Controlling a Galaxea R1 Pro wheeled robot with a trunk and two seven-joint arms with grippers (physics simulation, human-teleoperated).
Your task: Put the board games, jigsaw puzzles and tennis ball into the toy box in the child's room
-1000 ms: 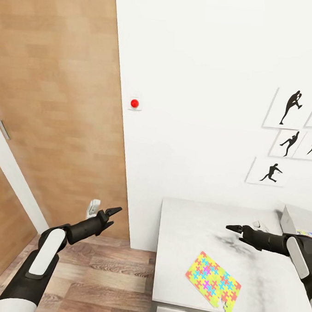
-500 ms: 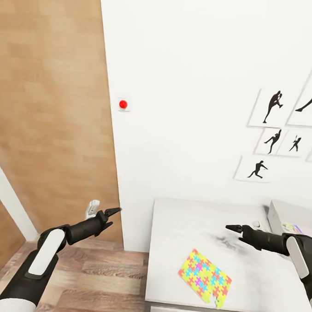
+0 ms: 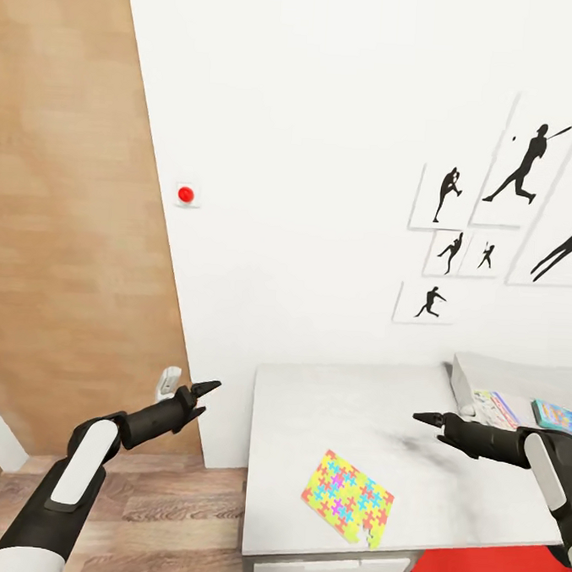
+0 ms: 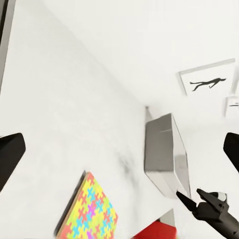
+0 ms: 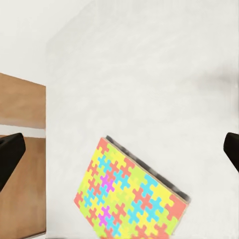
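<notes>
**Inspector:** On the light grey table point(image 3: 442, 499), near its front edge, a jigsaw puzzle point(image 3: 347, 497) lies flat, one corner right by the edge. No legible writing on it.

**Clerk:** And the toy box point(image 3: 517, 381)?

**Inspector:** At the table's far right, against the wall, holding colourful printed boxes; print too small to read.

**Clerk:** Grippers?

**Inspector:** Left gripper point(image 3: 205, 392) over the floor, right gripper point(image 3: 428, 419) above the table. Both empty, touching nothing, fingers spread wide in the wrist views.

1 bright jigsaw point(image 3: 347, 498) lies flat, askew, at the light grey surface's point(image 3: 338, 408) front edge. The grey toy box point(image 3: 517, 386) holds 2 colourful game boxes point(image 3: 528, 412).
</notes>
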